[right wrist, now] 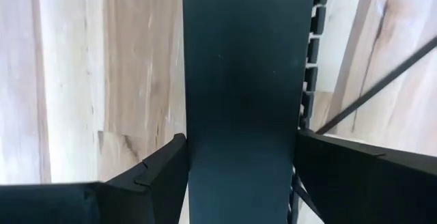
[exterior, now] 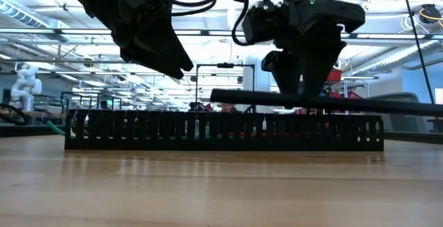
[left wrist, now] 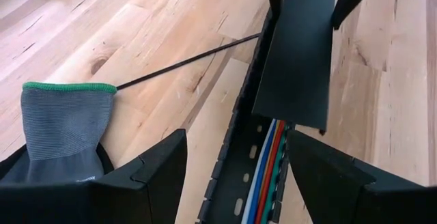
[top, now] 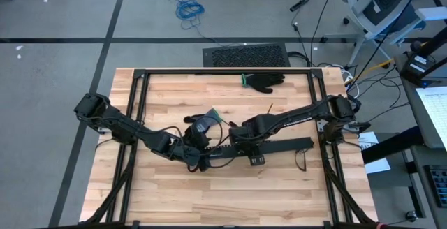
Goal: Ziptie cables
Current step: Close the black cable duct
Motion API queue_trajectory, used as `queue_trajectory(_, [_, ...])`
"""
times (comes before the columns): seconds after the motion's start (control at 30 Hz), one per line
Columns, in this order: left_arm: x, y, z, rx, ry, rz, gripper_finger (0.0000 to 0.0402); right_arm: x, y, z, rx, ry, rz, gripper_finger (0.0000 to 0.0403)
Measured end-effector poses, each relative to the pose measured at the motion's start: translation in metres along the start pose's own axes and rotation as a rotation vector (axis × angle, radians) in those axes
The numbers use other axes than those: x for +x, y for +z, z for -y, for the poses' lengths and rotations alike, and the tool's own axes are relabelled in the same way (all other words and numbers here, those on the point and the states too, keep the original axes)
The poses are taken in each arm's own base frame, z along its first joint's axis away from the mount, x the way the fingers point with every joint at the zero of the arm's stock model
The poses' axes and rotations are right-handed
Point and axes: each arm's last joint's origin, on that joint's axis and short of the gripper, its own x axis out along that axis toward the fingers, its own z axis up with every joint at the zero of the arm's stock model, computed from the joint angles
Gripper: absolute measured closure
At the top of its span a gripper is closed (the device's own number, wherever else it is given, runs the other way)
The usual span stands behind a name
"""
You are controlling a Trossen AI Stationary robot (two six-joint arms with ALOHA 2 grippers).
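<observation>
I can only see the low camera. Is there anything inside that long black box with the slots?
Observer: Yes, coloured cables lie along the inside of the slotted channel.
Operator: What's the black bar above it?
Observer: A flat lid; the right gripper is clamped across its width.
Operator: Anything else nearby?
Observer: A grey glove with a green cuff lies on the table beside the channel.

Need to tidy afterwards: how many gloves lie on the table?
2: one glove at the table's far edge, a second glove beside the left pincer; the arms may hide more.
</observation>
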Motion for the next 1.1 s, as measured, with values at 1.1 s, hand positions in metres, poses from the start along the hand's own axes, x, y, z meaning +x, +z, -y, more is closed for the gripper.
queue_trajectory(1.1, [0.0, 0.0, 0.0, 0.001, 0.0, -0.001, 0.0157, 0.017, 0.009, 0.021, -0.015, -0.004, 0.015, 0.017])
